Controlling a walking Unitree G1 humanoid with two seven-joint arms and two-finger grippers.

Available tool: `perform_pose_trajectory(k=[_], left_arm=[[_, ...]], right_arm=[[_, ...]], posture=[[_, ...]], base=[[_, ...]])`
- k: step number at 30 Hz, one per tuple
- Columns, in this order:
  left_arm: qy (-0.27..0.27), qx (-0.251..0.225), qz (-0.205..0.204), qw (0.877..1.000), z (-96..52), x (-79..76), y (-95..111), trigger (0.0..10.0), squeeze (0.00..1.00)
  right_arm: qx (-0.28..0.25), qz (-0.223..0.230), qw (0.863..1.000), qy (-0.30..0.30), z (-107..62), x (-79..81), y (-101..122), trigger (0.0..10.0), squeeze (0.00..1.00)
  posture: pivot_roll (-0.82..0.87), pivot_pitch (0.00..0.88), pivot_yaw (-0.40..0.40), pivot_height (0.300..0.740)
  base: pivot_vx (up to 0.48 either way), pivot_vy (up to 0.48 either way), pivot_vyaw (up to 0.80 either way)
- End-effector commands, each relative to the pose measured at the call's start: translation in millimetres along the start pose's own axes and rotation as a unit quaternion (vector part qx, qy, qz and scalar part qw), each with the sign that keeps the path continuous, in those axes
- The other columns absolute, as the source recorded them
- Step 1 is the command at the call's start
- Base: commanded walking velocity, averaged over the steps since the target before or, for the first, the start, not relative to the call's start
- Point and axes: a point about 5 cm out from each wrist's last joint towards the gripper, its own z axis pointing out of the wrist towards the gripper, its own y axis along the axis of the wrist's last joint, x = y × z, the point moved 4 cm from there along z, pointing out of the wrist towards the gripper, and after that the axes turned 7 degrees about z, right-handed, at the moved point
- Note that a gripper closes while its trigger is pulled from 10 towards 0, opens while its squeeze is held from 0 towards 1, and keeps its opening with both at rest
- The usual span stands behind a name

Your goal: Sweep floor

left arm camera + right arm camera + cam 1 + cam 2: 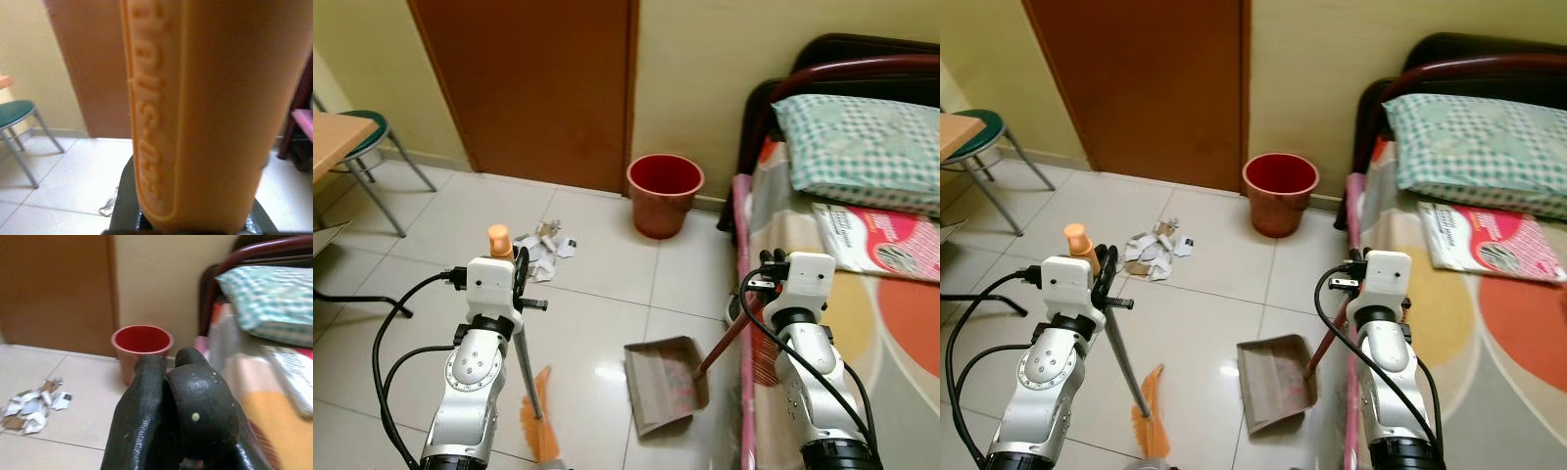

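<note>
The left tool (514,279) clamps the broom (536,416) handle, the right tool (773,262) the dustpan (666,384) handle; the paper scraps (543,250) lie upper-left of centre, nearer the left arm.

Left end effector (509,264) clamped; right end effector (773,260) clamped; both arms raised.

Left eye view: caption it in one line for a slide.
Left gripper holds the orange broom, right gripper the dustpan, facing paper scraps near a red bin.
</note>
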Motion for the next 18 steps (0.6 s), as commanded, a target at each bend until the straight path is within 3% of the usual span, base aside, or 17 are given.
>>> perform_pose_trajectory(k=[1,18], left_arm=[[0.011,-0.043,0.008,0.999,5.0,6.8,20.3,10.0,0.00],[0.007,-0.048,0.008,0.999,8.0,5.7,22.3,10.0,0.00]], right_arm=[[-0.022,0.007,1.000,0.015,5.3,8.4,10.5,10.0,0.00],[-0.020,0.001,1.000,0.014,7.0,5.6,8.8,10.0,0.00]], posture=[[-0.03,0.000,-0.010,0.740],[-0.03,0.000,-0.024,0.740]], base=[[0.379,0.296,0.00],[0.344,0.334,0.00]])
